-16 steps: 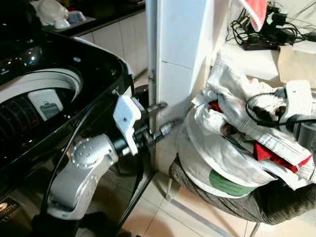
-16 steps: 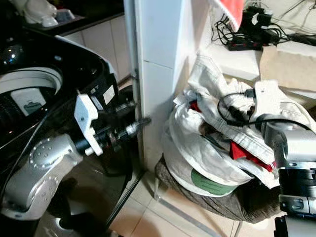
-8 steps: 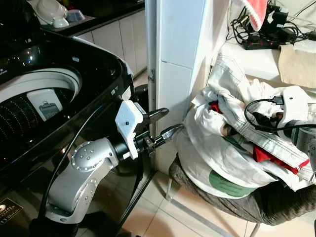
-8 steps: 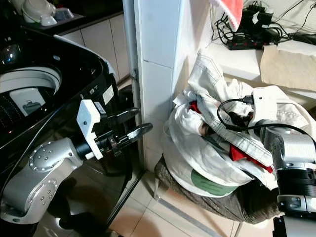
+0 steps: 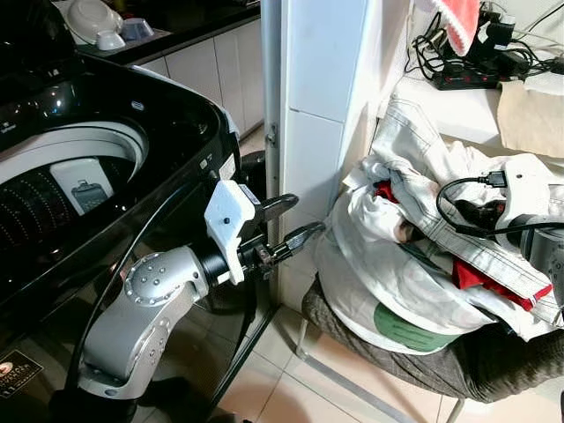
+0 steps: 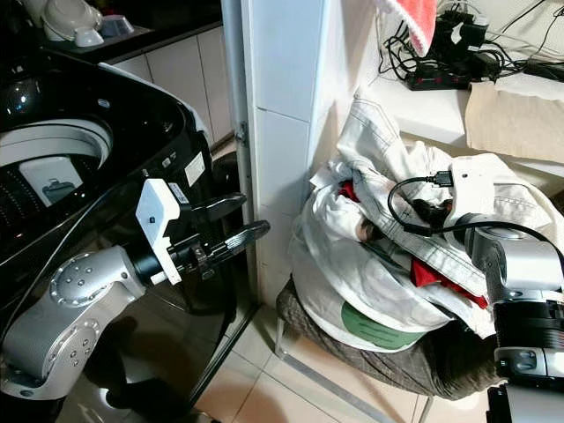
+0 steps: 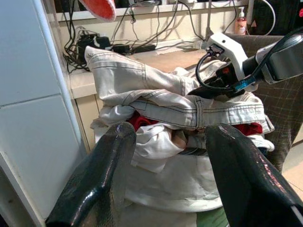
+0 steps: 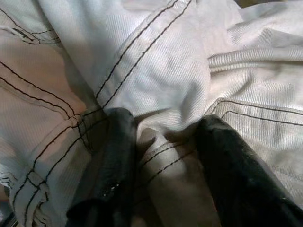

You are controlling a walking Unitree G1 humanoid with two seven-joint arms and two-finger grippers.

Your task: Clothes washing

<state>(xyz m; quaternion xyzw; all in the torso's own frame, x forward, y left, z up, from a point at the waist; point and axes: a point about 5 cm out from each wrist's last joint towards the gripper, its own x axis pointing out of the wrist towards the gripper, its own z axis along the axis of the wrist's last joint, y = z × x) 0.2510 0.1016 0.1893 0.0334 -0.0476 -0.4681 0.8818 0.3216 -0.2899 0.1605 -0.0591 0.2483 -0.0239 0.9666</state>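
At the right of the frame a heap of white denim clothes with black stitching (image 5: 414,256), with red fabric showing through, sits piled on a chair with a dark checked seat (image 5: 493,361). The right gripper (image 8: 161,161) presses into the pile, its black fingers parted around a fold of white cloth. The left gripper (image 5: 291,222) hangs at the centre, fingers apart and empty, between the black top-loading washing machine (image 5: 106,150) at the left and the clothes.
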